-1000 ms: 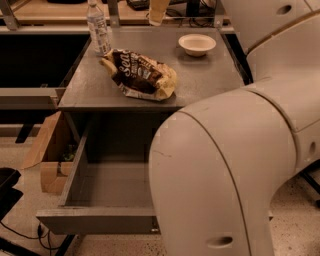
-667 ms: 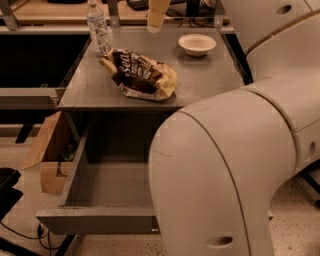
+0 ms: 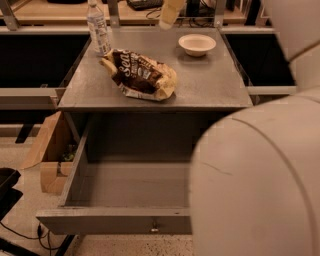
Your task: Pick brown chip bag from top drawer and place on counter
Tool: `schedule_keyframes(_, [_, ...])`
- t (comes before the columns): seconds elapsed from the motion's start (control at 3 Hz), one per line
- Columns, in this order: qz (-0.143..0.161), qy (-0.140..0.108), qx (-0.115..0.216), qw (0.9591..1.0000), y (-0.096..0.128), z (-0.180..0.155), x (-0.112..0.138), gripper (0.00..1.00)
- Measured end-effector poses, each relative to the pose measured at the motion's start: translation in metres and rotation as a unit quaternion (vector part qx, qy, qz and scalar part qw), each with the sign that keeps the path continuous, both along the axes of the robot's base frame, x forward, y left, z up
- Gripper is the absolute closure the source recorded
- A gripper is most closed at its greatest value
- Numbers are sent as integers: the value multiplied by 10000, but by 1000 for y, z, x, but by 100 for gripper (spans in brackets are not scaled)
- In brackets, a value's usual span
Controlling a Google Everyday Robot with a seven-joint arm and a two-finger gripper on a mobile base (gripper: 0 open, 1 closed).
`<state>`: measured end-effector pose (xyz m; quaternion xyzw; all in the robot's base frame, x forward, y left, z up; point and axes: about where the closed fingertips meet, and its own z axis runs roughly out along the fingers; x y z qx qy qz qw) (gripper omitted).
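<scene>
Cabinet seen from the front and above. Top drawer (image 3: 110, 220) pulled fully out at 6 o'clock of the counter (image 3: 210, 85), keyhole in the middle of its front panel. The part of its floor that shows is plain grey metal, and its right portion is hidden behind the robot's large white arm housing (image 3: 260, 180), which fills the 4 to 5 o'clock part of the view. Brown chip bag (image 3: 141, 75) lies on the counter, at about 8 o'clock from the counter's centre, crumpled, long axis running from 10 to 4 o'clock, white lettering facing up. It is outside the drawer. White bowl (image 3: 197, 44) stands upright at 1 o'clock of the counter, well apart from the bag; what shows of its inside is pale, contents cannot be told. Clear water bottle (image 3: 98, 27) stands upright at 11 o'clock, near the bag's far end; whether they touch cannot be told. Cardboard box (image 3: 47, 150) sits on the floor at 9 o'clock of the drawer, flaps open, something greenish just visible inside. Gripper (image 3: 170, 15) hangs above the counter's far edge at 12 o'clock, between bottle and bowl, touching nothing, mostly cut off by the top of the view; whether it is spread or closed cannot be told. Wooden desk (image 3: 65, 10) with cables runs behind the cabinet. Count: one bag, one bowl, one bottle, one open drawer, one box.
</scene>
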<state>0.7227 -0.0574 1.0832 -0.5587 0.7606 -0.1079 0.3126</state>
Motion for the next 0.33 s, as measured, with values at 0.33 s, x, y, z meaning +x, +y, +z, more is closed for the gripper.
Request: schedule_keyframes(0.33, [-880, -288, 1128, 9893, -66, 25, -32, 0])
